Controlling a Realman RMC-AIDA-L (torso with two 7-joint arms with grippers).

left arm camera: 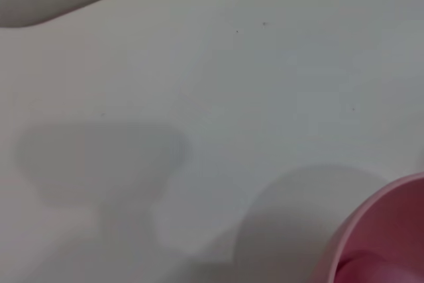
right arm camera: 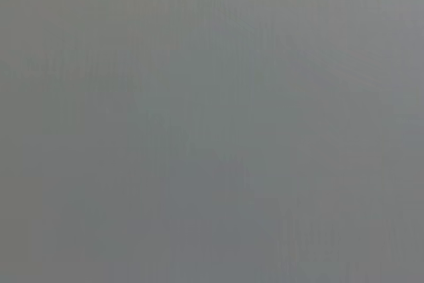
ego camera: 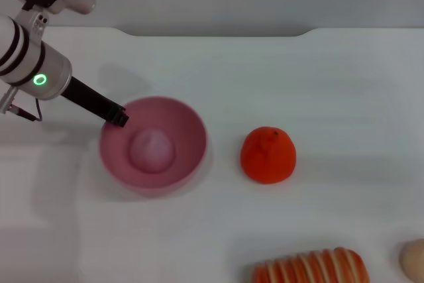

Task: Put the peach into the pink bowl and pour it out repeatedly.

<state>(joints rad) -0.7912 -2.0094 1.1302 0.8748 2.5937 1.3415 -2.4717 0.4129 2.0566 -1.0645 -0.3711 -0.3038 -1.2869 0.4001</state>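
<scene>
So the white table takes up pretty much the whole head view. On its left half sits the pink bowl, upright, and the peach is lying right in the middle of the bowl's bottom. Nothing else is in the bowl.

The left gripper comes in from the far left and its dark tip is right at the bowl's far-left rim, looks like it's touching or pinching the rim. I honestly can't tell whether the claw is apart or together from here. The left wrist view just shows bare table with a slice of the bowl's rim in one corner, no fingers. The right arm isn't anywhere in the head view, and its wrist camera shows only flat grey.

To the right of the bowl, well apart from it, there's a bright orange-red fruit. Along the near edge on the right is a striped orange-and-cream thing, and a pale beige rounded thing is peeking in at the near-right corner.
</scene>
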